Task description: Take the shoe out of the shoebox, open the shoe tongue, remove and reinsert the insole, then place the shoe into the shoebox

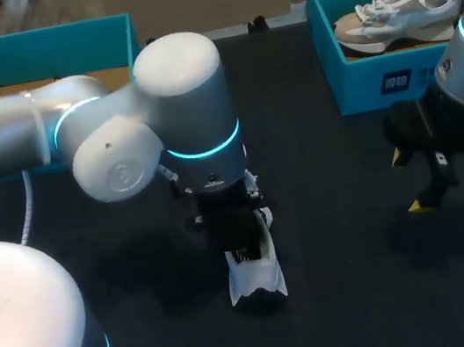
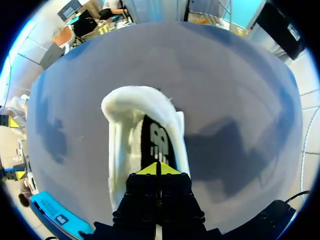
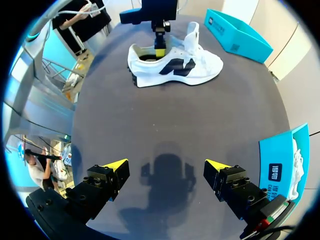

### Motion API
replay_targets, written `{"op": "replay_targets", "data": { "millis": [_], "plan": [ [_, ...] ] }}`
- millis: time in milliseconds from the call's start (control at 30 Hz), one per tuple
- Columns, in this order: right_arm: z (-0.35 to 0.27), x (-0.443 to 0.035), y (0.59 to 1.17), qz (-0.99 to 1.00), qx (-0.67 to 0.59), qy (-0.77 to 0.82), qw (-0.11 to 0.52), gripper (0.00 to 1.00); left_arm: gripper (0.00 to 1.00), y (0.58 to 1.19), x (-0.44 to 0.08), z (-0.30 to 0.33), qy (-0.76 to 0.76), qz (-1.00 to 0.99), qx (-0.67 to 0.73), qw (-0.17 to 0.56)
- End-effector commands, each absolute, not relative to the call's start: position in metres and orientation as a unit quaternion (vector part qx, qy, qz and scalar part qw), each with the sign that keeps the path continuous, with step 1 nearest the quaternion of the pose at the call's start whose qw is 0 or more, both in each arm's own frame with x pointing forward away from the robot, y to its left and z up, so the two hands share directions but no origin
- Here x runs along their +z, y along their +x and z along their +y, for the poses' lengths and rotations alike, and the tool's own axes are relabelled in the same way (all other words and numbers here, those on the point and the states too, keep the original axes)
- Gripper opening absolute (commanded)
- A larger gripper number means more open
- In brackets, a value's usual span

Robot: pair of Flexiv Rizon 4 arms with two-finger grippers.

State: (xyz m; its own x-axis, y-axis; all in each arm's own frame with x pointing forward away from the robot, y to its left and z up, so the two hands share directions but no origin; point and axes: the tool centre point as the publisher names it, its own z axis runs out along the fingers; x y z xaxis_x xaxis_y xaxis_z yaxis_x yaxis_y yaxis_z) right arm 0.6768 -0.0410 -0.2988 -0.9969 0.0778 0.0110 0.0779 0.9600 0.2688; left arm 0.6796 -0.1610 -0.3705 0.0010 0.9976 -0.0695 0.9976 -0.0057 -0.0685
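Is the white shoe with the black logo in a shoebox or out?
Out. The white shoe stands upright on the table, clear of the left shoebox and the right shoebox.

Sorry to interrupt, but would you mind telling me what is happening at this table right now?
The left pincer, its tips together, is inside the opening of a white shoe standing on the table. The right pincer hangs open above bare table, holding nothing. A second shoe lies in the blue shoebox at the right.
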Motion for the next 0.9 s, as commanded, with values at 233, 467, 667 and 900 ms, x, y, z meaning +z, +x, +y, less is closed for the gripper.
{"op": "replay_targets", "data": {
  "millis": [233,467,667,900],
  "plan": [
    [-0.041,-0.3,0.676,-0.99,-0.136,-0.039,-0.001,1.0,0.0,0.674,-0.395,-0.17,0.742,0.666,0.021,-0.068],
    [-0.041,-0.3,0.676,-0.99,-0.136,-0.039,-0.001,1.0,0.0,0.676,-0.417,-0.165,0.733,0.677,0.03,-0.061],
    [-0.041,-0.3,0.676,-0.99,-0.136,-0.039,-0.001,1.0,0.0,0.685,-0.422,-0.162,0.702,0.712,-0.01,-0.026],
    [-0.041,-0.3,0.676,-0.99,-0.136,-0.039,-0.001,1.0,0.0,0.696,-0.395,-0.166,0.673,0.739,-0.033,0.019]
  ]
}}
